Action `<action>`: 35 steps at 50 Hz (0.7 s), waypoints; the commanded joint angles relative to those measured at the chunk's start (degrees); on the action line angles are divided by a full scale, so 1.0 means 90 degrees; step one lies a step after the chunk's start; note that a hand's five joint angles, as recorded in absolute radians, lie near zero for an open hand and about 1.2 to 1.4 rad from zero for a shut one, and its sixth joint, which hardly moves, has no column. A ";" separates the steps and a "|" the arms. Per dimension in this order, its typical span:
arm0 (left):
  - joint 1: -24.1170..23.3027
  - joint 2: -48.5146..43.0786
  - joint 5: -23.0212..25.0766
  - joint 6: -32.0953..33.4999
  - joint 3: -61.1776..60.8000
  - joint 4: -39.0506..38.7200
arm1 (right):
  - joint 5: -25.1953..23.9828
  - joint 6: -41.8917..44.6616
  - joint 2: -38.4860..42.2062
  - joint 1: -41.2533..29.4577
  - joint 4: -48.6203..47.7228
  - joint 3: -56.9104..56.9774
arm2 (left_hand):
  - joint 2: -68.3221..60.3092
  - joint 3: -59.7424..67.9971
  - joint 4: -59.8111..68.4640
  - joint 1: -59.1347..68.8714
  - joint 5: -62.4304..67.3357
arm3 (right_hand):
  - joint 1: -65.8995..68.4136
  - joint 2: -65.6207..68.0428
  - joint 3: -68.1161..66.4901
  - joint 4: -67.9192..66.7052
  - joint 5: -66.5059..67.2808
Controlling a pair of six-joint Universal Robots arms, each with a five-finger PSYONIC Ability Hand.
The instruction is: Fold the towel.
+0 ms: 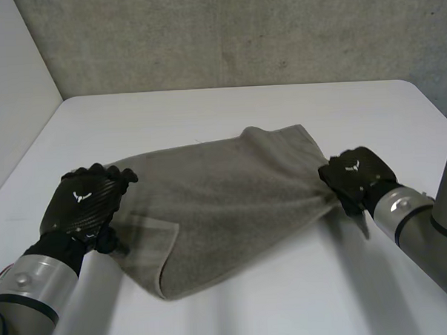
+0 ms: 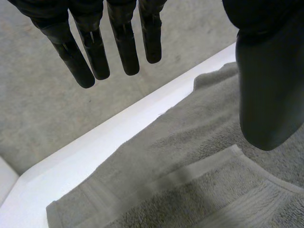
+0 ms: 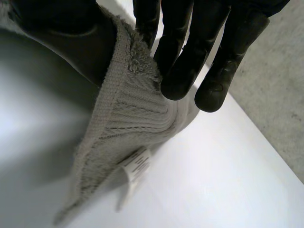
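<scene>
right hand (image 3: 190,57) pinches the towel (image 1: 225,204) at its right edge, cloth between thumb and fingers. left hand (image 2: 123,42) released, fingers straight above the left edge. towel lies rumpled on the counter (image 1: 243,107). risk: a one-sided pull would drag or bunch it; the shallow pinch could slip.

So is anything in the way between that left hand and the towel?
Nothing visible. The left hand is right at the left edge of the towel, fingers straight, with no object between them. The right hand pinches the towel's right end.
</scene>
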State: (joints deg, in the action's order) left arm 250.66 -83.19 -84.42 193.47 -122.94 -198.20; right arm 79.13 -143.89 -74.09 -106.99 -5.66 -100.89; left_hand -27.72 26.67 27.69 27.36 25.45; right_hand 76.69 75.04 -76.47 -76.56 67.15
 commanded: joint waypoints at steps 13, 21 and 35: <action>0.0021 -0.1925 0.0884 0.0221 0.2105 0.0867 | -0.0052 0.0235 0.0478 0.0159 -0.0621 -0.0519 | -0.0259 0.0376 0.0263 0.0299 -0.0600 | 0.0368 0.0551 -0.0393 -0.0382 0.0317; -0.0350 -0.3596 0.0855 0.1430 0.3618 0.2750 | -0.0033 0.0235 0.0488 0.0159 -0.0631 -0.0577 | -0.0149 0.0266 0.0153 0.0190 -0.0710 | 0.0368 0.0551 -0.0393 -0.0382 0.0317; -0.0409 -0.4321 0.0806 0.1882 0.4490 0.3487 | 0.0006 0.0255 0.0497 0.0159 -0.0719 -0.0656 | 0.0319 -0.0202 -0.0315 -0.0279 -0.1178 | 0.0368 0.0551 -0.0393 -0.0382 0.0317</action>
State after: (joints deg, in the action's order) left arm 247.04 -121.31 -76.93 210.49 -83.15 -166.28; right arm 79.03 -141.72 -69.69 -105.58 -11.97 -106.67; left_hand -30.43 29.86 31.17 30.69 28.96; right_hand 76.69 75.03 -76.47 -76.56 67.15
